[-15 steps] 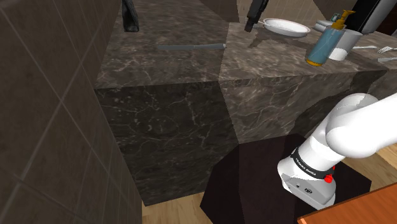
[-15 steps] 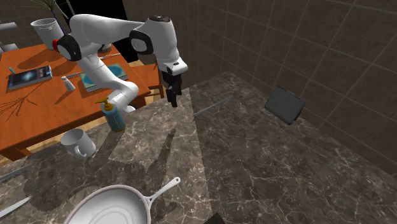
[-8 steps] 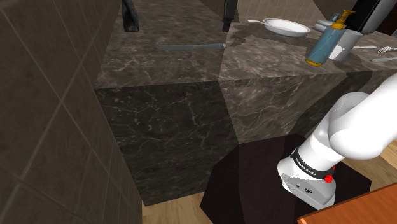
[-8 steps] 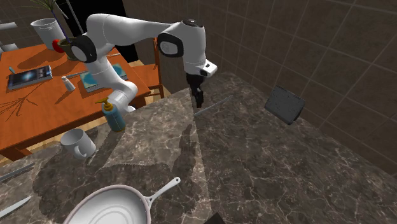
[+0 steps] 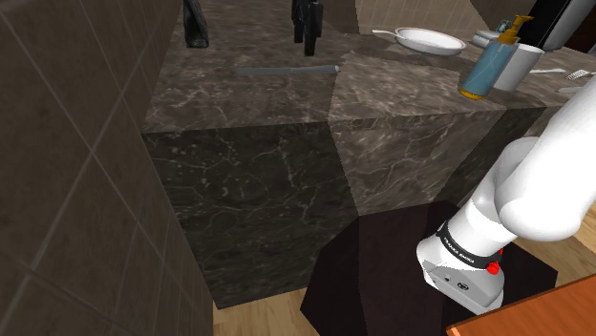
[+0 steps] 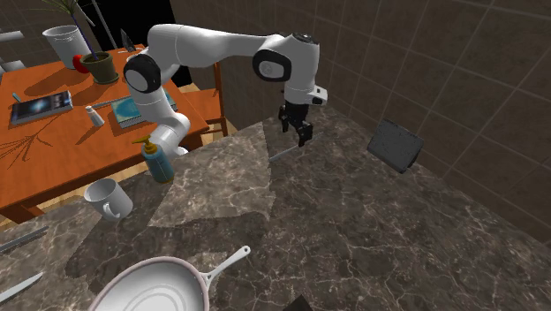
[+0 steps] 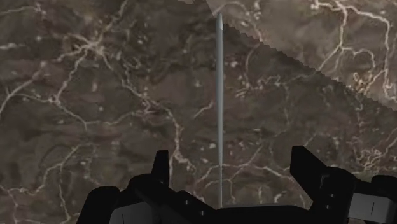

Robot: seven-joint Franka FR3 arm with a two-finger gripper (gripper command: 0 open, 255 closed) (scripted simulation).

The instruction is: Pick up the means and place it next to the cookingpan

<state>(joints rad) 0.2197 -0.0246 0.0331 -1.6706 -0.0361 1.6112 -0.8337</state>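
So there's one thin grey tool [image 5: 287,70] [image 6: 296,146] [image 7: 219,95]. It's long and skinny, could be a knife or a rod, can't tell which. It lies flat on the dark marble tabletop [image 5: 248,95] [image 6: 380,238] [image 7: 95,95], close to the edge that drops down toward the robot's stand [image 5: 382,277].

The jaws hang right over it. In the wrist view they stand wide apart with nothing clamped. The tool runs straight between the two black fingers [image 7: 160,168] without touching either, and sits nearer one finger than the other.

The single white arm [image 5: 544,181] [image 6: 221,49] stretches out over the tabletop to get there.

Counting the rest:

- **Pan:** one pale pan [image 5: 430,40] [image 6: 150,287], well apart from the tool. In the second exterior view it sits at the bottom, with its handle pointing up and to that view's right.
- **Soap bottle:** one blue soap bottle [image 5: 489,65] [image 6: 157,163] with a yellow pump.
- **Mug:** one white mug [image 5: 516,69] [image 6: 108,199], near the bottle. Both stand between the pan and the arm's base.
- **Cutlery:** two bits of cutlery [image 6: 22,238] poke in at the second exterior view's left edge.
- **Dark slab:** one dark flat slab [image 6: 395,146] leans tilted against the tiled wall, off to the side of the tool.

Past the tabletop there's one orange wooden table [image 6: 53,168] — it's got a potted plant [image 6: 97,62], a white pot [image 6: 64,40] and a couple of books [image 6: 40,106] on it.
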